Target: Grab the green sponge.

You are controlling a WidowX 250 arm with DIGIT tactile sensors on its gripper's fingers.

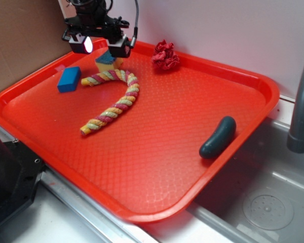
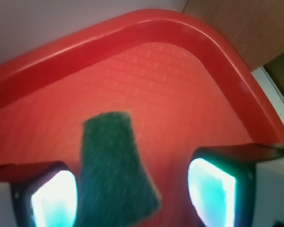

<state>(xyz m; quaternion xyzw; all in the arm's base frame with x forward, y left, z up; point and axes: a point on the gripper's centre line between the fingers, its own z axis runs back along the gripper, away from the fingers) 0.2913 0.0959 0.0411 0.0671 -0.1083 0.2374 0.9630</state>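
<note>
nearest in the exterior view, the dark green cucumber-shaped object lies by the near right rim of the red tray, well apart from everything else. mid-tray runs the twisted pastel rope, with the blue block just beside its far end and a red scrunched cloth near the back rim. at the far left corner the green sponge sits against the rope's end, its yellow foam partly hidden under the gripper. the wrist view shows the sponge's green scouring face lying between the two fingers, nearer the left one, with tray floor visible on the other side. the fingers are spread, not touching the sponge on the right. the arm hangs above the corner, pointing down.
</note>
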